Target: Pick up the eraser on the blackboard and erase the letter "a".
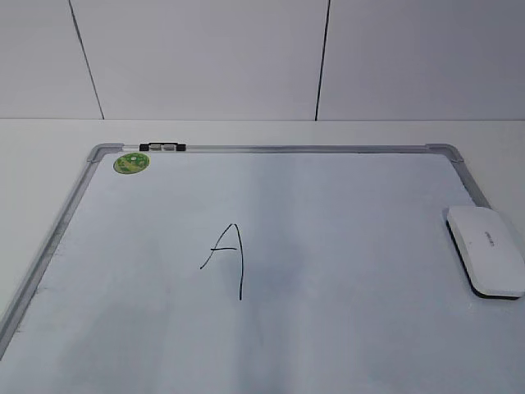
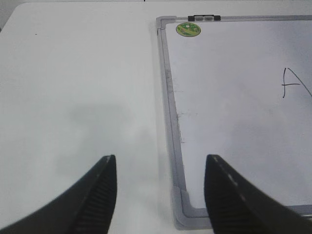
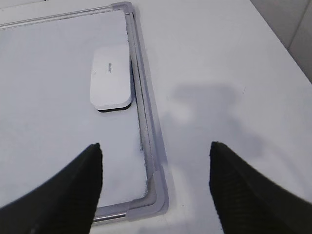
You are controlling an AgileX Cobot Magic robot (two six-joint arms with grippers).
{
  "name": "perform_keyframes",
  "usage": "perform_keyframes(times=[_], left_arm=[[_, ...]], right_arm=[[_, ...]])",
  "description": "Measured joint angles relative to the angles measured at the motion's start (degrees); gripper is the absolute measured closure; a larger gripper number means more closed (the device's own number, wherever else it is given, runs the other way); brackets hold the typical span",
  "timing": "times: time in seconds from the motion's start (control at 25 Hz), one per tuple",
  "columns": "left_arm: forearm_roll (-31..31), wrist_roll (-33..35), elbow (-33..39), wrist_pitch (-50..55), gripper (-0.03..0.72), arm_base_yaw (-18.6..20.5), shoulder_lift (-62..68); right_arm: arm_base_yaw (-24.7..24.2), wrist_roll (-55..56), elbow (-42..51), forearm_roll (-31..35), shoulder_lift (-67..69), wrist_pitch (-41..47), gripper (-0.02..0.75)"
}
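Both claws are spread wide with nothing between the fingers, so you're starting from a clean slate. Your left gripper [image 2: 161, 195] hangs over the near-left corner of the whiteboard [image 1: 344, 328], one finger above the bare white table [image 2: 73, 87] and the other over the board surface, with the grey frame running up between them. Your right gripper [image 3: 156, 187] does the mirror thing at the near-right corner: left finger over the board, right finger over the table.

Nothing on this setup really holds anything except the board itself. On it you've got the eraser [image 1: 486, 249] lying flat, white side up, black felt just peeking out at its near end. It's tucked against the right-hand frame rail, roughly halfway along that side; in your right wrist view it [image 3: 111, 76] sits ahead of the claw and a bit left of centre.

Only mark I can see is a tall angular capital "A" [image 1: 227, 258] around the middle of the board, slightly left. No small cursive one shows in any view, so that's your letter.

Up on the far rail there's a small black-and-white clip [image 1: 162, 147], and a round green sticker [image 1: 131, 162] right below it in the far-left corner. Neither arm shows in the exterior view.
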Motion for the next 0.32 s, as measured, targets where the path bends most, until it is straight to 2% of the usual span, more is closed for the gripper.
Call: perform_keyframes(times=[0.32], left_arm=[[0.0, 0.0, 0.0, 0.0, 0.263, 0.0, 0.0]], right_arm=[[0.0, 0.0, 0.0, 0.0, 0.0, 0.0, 0.211]])
